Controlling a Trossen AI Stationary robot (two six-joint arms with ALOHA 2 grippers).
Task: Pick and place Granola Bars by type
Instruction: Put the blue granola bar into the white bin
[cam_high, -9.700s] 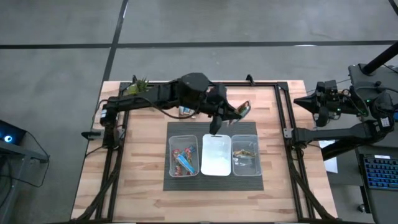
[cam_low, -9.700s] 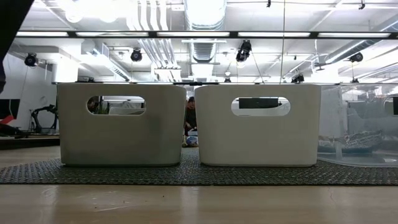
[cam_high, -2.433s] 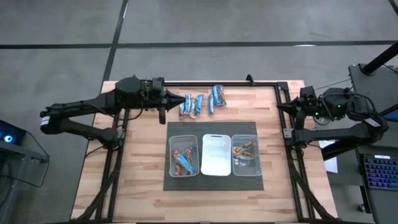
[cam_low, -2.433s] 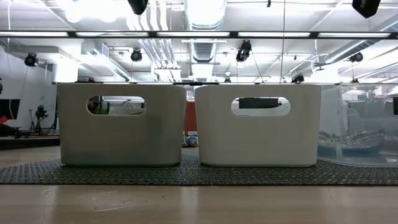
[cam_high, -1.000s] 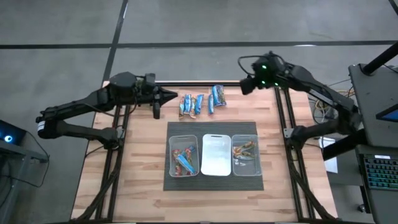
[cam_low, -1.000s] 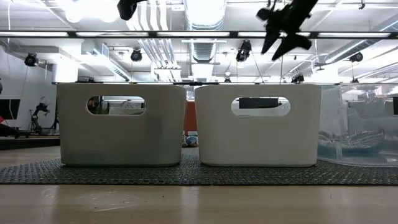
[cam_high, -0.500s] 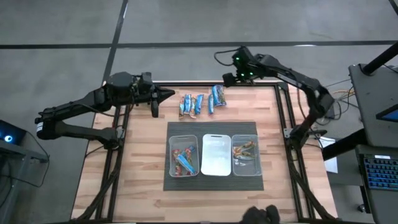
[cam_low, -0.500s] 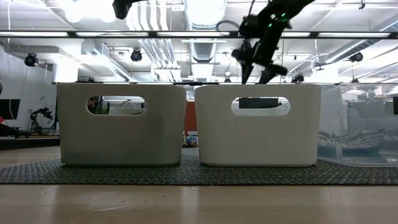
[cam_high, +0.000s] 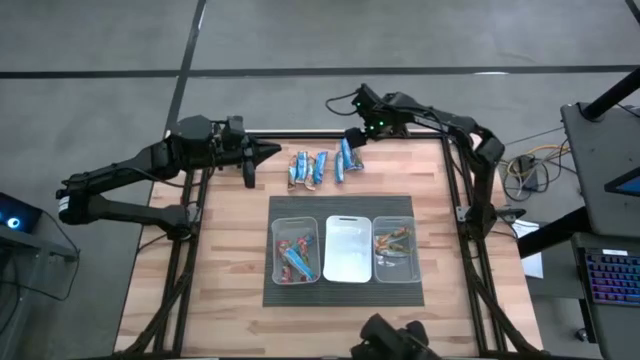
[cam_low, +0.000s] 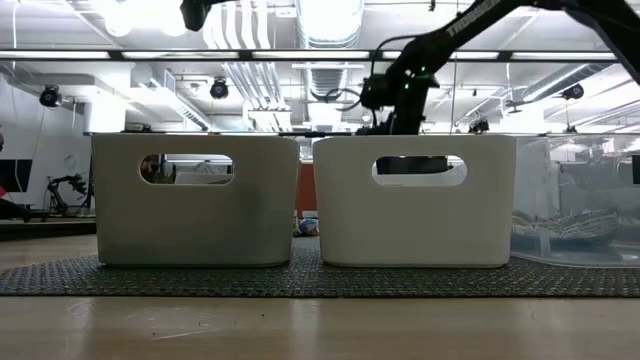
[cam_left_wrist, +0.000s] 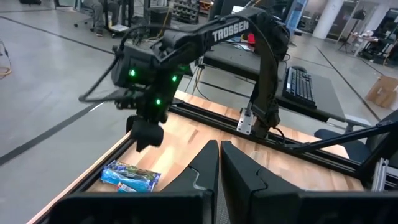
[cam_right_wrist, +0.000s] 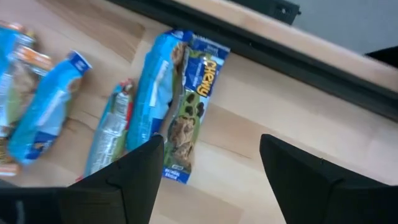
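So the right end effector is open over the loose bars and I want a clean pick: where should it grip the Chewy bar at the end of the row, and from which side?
Grip the Chewy bar across its narrow width near mid-length, coming straight down. It lies flat on the table, and its outer long edge is free. The other edge touches a neighbouring bar, so one finger of the right end effector probably has to wedge in there.

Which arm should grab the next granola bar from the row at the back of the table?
The right. Its gripper hangs with open jaws right over the granola bars, at the end of the row. The left gripper is shut and sits off beside the row.
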